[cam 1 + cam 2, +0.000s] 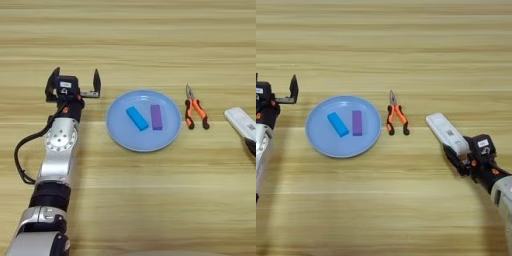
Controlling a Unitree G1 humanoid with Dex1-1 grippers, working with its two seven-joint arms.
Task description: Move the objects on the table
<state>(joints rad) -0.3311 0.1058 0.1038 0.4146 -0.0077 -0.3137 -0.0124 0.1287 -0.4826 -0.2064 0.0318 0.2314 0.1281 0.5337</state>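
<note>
The long white bar (446,132) lies slanted at the right of the table (406,40). Its near end sits between the black fingers of my right gripper (460,151), which is shut on it. The pliers with orange-and-black handles (396,116) lie just left of the bar, tip pointing away from me, with nothing touching them. My left gripper (74,82) stands open at the far left, both fingers pointing away and nothing between them.
A round light-blue plate (120,127) sits between the left gripper and the pliers. On it lie a blue block (137,118) and a purple block (156,117). A black cable (20,160) loops beside the left forearm.
</note>
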